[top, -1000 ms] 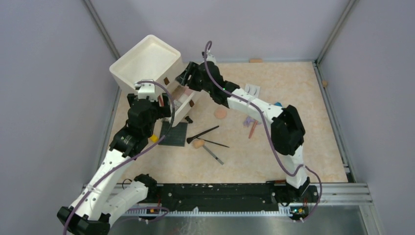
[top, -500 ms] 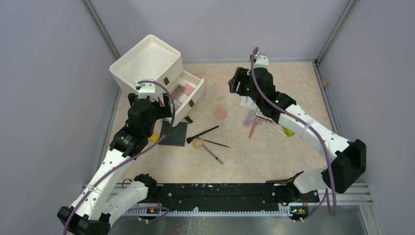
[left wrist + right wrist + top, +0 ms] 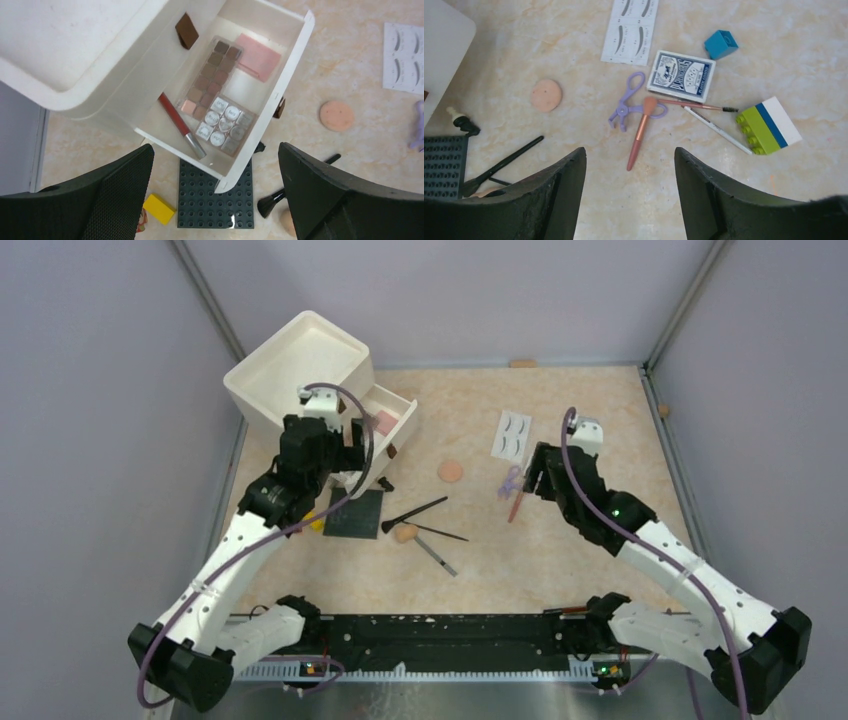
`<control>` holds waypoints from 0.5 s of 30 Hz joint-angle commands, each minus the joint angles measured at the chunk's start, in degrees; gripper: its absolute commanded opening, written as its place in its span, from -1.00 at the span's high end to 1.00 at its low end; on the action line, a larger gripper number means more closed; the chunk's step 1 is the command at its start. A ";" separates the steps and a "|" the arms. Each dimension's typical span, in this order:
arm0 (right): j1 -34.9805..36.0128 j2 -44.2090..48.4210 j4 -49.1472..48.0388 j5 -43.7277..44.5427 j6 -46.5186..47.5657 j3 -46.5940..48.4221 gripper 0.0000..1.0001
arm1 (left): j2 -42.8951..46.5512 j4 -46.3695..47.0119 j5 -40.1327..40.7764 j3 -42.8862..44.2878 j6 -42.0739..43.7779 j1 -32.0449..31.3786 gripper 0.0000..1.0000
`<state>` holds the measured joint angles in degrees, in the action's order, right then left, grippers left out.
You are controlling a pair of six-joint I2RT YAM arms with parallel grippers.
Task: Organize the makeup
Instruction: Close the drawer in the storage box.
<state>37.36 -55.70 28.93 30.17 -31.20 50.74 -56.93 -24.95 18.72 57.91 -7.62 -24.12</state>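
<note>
Left gripper hangs wide open over the white drawer holding the brown palette and pink compact; peach puff, eyelash card and rose-gold brush lie on the table; right gripper hovers above the brush, jaws apart, empty.

Open drawer was reachable from above; palette & pink compact took most of its floor, small bare patch beside them (by the rt wall). Card deck, brick & rose brush crowded the rt side; peach puff & black brushes lay left of them.

Bright, even diffuse light; faint soft shadows; sharp focus throughout.
</note>
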 commanded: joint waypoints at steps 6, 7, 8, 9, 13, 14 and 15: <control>0.00 3.92 -5.52 -8.12 -6.11 -7.64 -0.29 | -10.91 -3.15 0.50 21.23 0.31 0.21 -0.98; -0.01 3.11 -6.50 -9.71 -6.28 -7.97 -0.29 | -12.54 -3.32 1.50 23.59 0.93 0.34 -0.98; 0.03 2.33 -7.27 -10.93 -6.38 -8.16 -0.29 | -14.18 -3.35 2.40 25.72 1.61 0.49 -0.98; 0.01 1.67 -7.57 -11.79 -6.33 -8.27 -0.29 | -15.77 -3.43 2.98 27.99 1.83 0.82 -0.98; -0.01 0.67 -8.16 -12.73 -6.06 -9.08 -0.29 | -21.35 -2.62 0.57 35.64 2.35 4.28 -0.98; 0.04 0.66 -8.25 -12.83 -6.03 -9.22 -0.29 | -22.90 -2.58 -0.41 37.43 2.16 5.50 -0.98; 0.01 0.57 -8.47 -13.23 -5.98 -9.25 -0.29 | -24.23 -2.36 -1.94 38.73 1.73 6.88 -0.98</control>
<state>37.36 -55.13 24.23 19.51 -36.67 42.13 -77.45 -28.23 19.07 90.63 -6.17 -21.21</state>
